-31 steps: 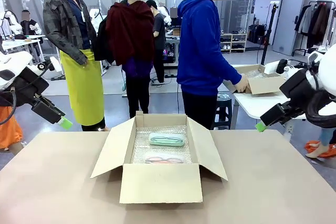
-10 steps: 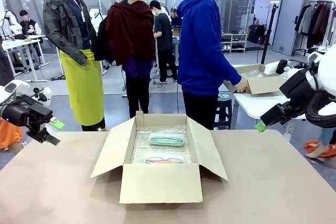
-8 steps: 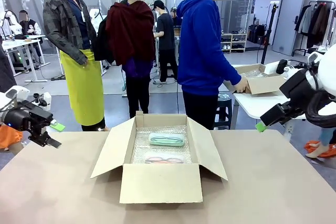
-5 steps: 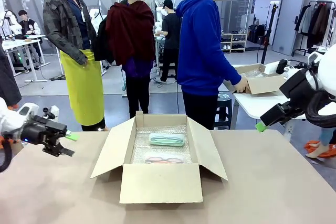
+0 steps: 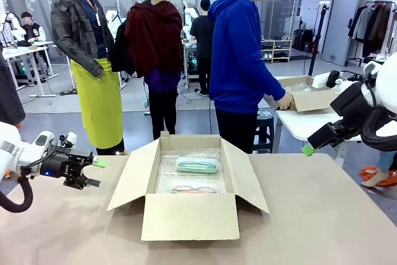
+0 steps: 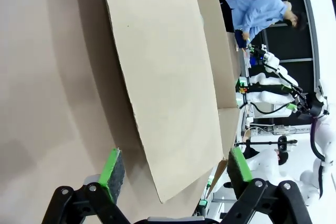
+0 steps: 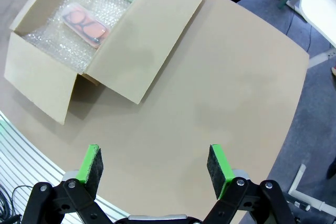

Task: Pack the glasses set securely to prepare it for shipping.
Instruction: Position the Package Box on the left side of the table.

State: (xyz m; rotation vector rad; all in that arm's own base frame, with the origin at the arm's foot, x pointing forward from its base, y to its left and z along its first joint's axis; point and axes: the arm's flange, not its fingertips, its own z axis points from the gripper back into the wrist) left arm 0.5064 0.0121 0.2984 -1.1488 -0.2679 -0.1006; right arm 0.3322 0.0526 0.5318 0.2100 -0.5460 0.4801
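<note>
I saw an open brown cardboard box (image 5: 189, 190) at the middle of the tan table (image 5: 322, 228), all four flaps splayed outward. Inside, on a lining of bubble wrap (image 5: 166, 175), lay the two glasses cases side by side, not touching: the mint-green case (image 5: 196, 165) toward the far wall, the pink translucent case (image 5: 194, 188) nearer my side. A person in a blue hoodie (image 5: 239, 54) stood beyond the table, turned to another box.

My left gripper (image 5: 89, 172) hung low over the table just beside the box's left flap (image 5: 133, 178), its green-padded fingers spread wide with nothing between them. In the left wrist view the flap's edge lay between the pads. My right gripper (image 7: 155, 163) was raised well clear on the right, fingers likewise spread and empty.

I judged the cases light, rigid and smooth, likely slippery, so best left cushioned where they lay. The flap looked stiff but thin; I reckoned taking it near its free outer edge would fold it most easily.
</note>
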